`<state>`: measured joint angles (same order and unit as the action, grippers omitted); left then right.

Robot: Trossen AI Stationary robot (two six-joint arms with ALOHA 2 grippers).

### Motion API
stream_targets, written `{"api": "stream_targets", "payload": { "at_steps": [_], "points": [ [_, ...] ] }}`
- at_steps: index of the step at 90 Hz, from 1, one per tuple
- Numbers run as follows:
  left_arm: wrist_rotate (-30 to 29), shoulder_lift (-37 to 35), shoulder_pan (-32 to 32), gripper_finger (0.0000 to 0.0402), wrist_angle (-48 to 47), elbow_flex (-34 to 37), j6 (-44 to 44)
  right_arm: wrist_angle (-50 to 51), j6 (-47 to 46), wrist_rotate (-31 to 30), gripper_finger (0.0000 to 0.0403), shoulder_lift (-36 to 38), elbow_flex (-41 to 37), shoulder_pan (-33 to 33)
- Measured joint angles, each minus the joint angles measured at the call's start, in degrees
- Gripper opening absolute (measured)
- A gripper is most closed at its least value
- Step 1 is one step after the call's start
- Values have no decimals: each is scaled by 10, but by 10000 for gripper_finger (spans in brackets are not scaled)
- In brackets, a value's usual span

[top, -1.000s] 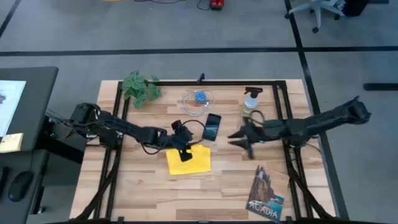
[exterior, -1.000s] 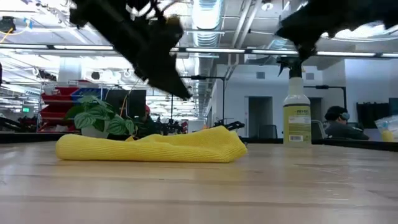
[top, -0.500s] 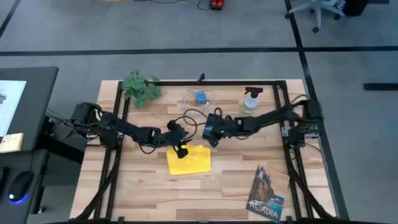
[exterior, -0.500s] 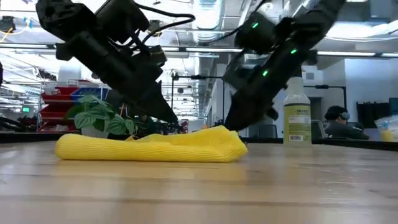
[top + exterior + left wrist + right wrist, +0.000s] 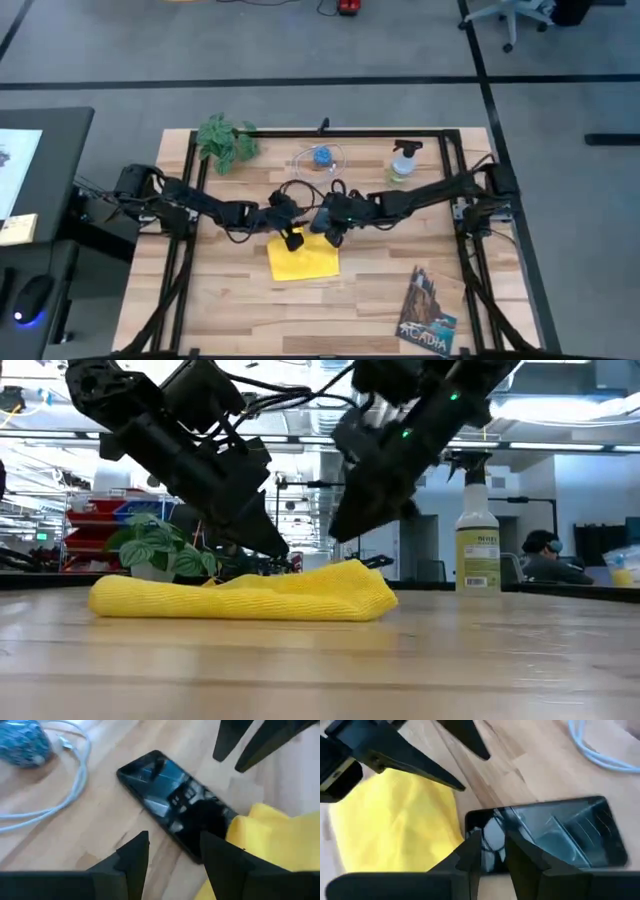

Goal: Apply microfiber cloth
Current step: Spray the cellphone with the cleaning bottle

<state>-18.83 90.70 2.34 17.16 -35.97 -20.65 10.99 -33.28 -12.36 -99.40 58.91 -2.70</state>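
The yellow microfiber cloth [image 5: 303, 262] lies rumpled on the wooden table, and its far edge [image 5: 245, 822] meets the near end of a black smartphone [image 5: 170, 802] lying flat. My left gripper [image 5: 172, 855] is open and slants down over the phone's near end, just above the cloth's far edge [image 5: 283, 550]. My right gripper [image 5: 493, 851] comes from the table's right. Its fingers are a narrow gap apart, and it hovers over the same end of the phone [image 5: 560, 832], beside the cloth [image 5: 395, 820]. In the high view the right arm partly hides the phone.
A green plant [image 5: 225, 140] stands at the far left. A blue object with a white cable [image 5: 322, 158] lies at the far middle, and a spray bottle [image 5: 403, 160] stands at the far right. A printed card [image 5: 428, 312] lies near the front right. Black frame rails run along the table's sides.
My right gripper has swung from the table's right side toward its left and come down over the phone, beside the cloth. My left gripper has lowered toward the cloth's far edge. The cloth has kept its place.
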Motion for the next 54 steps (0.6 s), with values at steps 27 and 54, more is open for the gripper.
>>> {"api": "stream_targets", "payload": {
  "at_steps": [27,54],
  "points": [
    [98,3,-89,155,19,0,-4,-185,-130,83,175,25,-163,43],
    [206,48,-149,155,49,-3,-25,-250,-248,95,235,26,-189,69]
  ]
}}
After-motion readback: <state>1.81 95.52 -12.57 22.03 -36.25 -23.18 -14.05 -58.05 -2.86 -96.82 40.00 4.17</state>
